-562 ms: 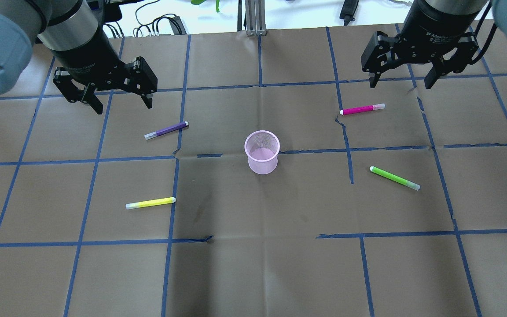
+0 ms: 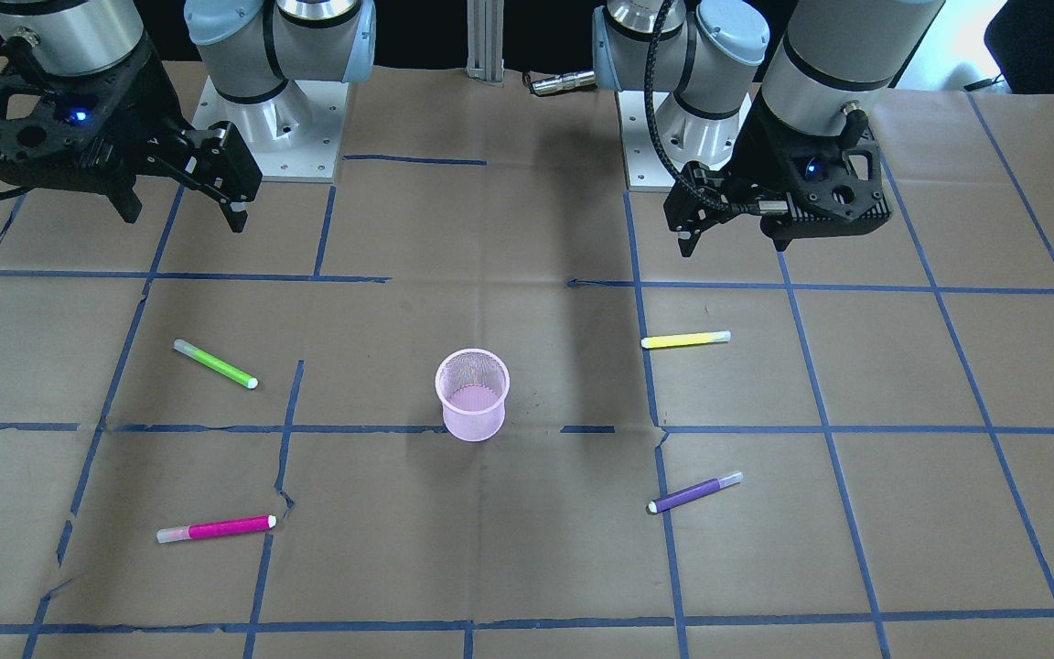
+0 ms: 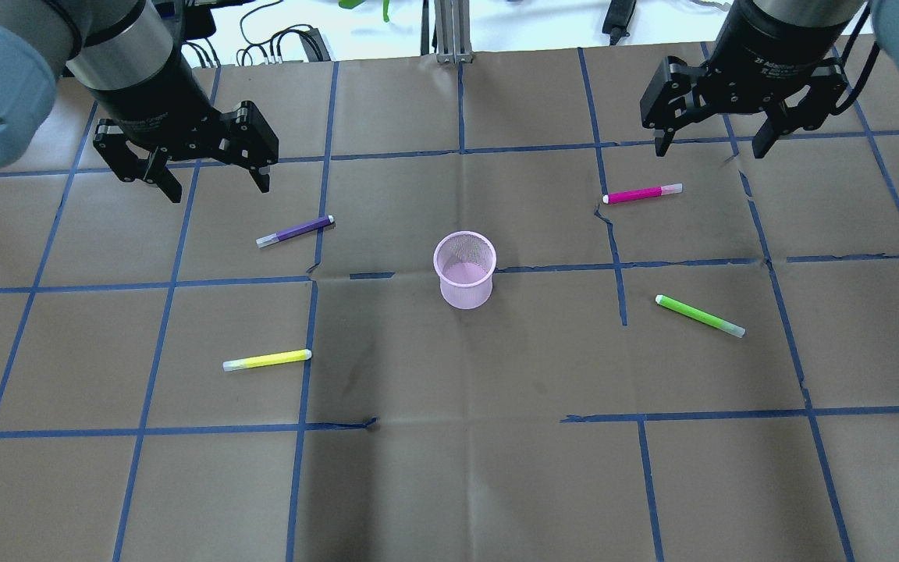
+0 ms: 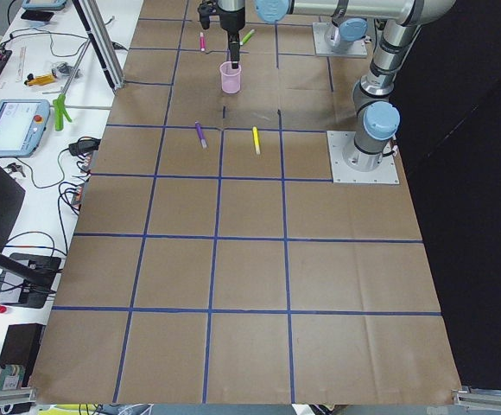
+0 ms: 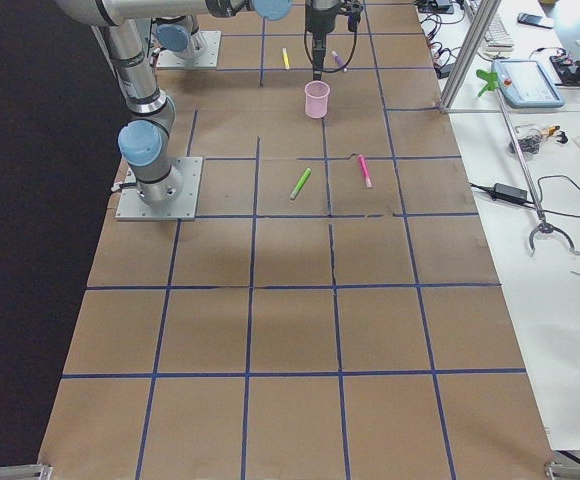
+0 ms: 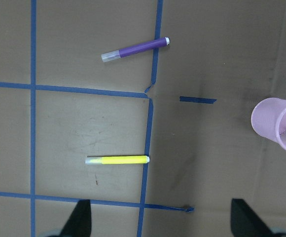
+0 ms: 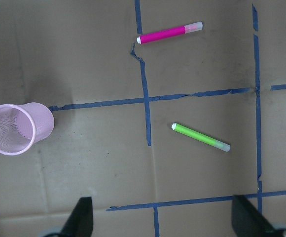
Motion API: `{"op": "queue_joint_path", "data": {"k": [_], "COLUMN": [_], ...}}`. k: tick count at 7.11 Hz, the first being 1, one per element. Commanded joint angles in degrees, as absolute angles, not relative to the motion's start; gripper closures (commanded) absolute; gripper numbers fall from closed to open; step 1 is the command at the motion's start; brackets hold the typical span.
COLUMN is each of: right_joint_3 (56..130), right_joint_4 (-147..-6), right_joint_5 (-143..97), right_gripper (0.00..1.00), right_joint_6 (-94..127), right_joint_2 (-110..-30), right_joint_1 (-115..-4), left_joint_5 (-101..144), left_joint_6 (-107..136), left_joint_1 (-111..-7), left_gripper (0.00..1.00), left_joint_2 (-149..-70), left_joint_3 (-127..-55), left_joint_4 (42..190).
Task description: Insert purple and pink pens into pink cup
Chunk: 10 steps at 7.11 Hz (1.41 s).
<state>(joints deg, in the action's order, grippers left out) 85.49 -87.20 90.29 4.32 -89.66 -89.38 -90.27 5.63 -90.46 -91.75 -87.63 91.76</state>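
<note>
- Both arms are poised over the table with no pen lifted yet. My left gripper hangs empty with its jaws spread wide, and my right gripper is just as wide and just as empty.
- The purple pen lies flat on the paper, below the left gripper and a little to its cup side.
- The pink pen lies flat near the right gripper, also slightly to its cup side.
- The pink cup stands upright between the two grippers, well apart from both, with nothing in it.
- A yellow pen and a green pen lie nearer to the grippers. The task wants neither.
- I judge the pens light, stiff and smooth-barrelled, so they may roll. I would pinch each at mid-barrel, jaws across its length.
- The mesh cup looks light and might tip if a pen knocks its rim.
- I cannot judge well from these angles how high each gripper rides above the paper.
</note>
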Motion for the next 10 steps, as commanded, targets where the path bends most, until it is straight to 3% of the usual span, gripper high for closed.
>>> {"op": "queue_joint_path", "data": {"k": [1, 5, 7, 10], "right_joint_3": [85.6, 89.45, 91.76, 93.07], "right_joint_4": [-87.1, -92.94, -104.62, -112.24], "right_joint_5": [90.26, 89.83, 90.53, 90.26], "right_gripper": [0.0, 0.0, 0.0, 0.0], "right_joint_6": [4.31, -1.0, -31.07, -50.26], "right_joint_2": [-89.65, -88.17, -82.47, -73.85], "right_joint_1": [-89.38, -89.38, -87.64, -86.57], "left_joint_5": [-90.09, -90.26, -90.26, -90.0], "left_joint_6": [5.71, 3.53, -6.18, -34.88], "left_joint_1": [-90.44, -89.91, -89.3, -89.65], "left_gripper": [0.02, 0.02, 0.02, 0.02], "left_joint_2": [-91.32, -93.77, -95.0, -97.38], "left_joint_3": [-87.63, -87.1, -86.58, -85.69], "left_joint_4": [91.67, 90.79, 87.82, 87.01]}}
